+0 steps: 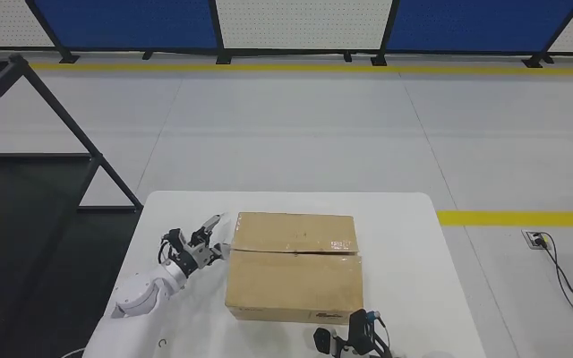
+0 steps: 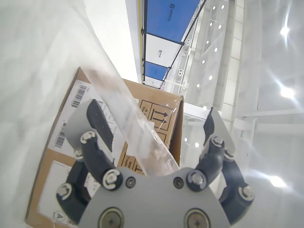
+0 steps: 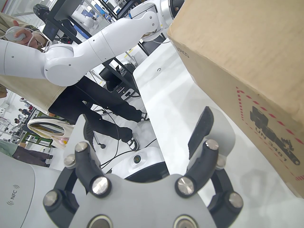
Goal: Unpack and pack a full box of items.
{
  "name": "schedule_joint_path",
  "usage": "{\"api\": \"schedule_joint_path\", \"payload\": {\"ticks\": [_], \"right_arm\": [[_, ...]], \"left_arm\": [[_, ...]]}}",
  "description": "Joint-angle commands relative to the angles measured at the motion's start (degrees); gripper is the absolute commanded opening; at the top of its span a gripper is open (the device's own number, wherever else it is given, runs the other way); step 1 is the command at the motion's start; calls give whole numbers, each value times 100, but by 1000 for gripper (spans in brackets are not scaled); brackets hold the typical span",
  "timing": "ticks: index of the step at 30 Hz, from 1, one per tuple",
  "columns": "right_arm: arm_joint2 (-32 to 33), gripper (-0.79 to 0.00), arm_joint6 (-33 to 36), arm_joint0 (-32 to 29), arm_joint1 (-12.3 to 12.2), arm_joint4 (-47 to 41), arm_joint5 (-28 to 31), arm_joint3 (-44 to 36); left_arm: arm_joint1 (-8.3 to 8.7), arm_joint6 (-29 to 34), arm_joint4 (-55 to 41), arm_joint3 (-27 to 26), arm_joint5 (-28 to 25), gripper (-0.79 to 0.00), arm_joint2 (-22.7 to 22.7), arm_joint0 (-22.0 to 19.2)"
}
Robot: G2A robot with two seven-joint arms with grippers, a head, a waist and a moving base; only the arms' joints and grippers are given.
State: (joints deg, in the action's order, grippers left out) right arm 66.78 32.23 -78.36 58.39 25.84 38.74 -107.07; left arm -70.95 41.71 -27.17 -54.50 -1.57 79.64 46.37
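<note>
Top camera: looked down on table [image 1: 412,268], whole box [image 1: 295,268] mid-frame.
Left wrist camera: sat close behind left gripper [image 2: 152,109], faced box end.
Right wrist camera: sat close behind right gripper [image 3: 144,113], faced box corner.
Box shared by all three.

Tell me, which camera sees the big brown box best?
The top view: it shows the whole box on the white table, both top flaps included. The left wrist view shows one labelled end; the right wrist view, only a corner and a printed side.

a brown rectangular cardboard box [image 1: 295,268] sat closed near the middle of the white table [image 1: 179,215], its top flaps meeting along one seam.
</note>
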Motion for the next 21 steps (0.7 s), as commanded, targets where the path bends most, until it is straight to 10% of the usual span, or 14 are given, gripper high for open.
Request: {"api": "schedule_joint_path", "payload": {"ticks": [1,21], "right_arm": [[0,0,0,0,0,0,0,0],[0,0,0,0,0,0,0,0]], "left_arm": [[-24,-43,-47,141,-68,0,-62,-87],[-63,-1534,28,-406,-2039,0,222,549]]}}
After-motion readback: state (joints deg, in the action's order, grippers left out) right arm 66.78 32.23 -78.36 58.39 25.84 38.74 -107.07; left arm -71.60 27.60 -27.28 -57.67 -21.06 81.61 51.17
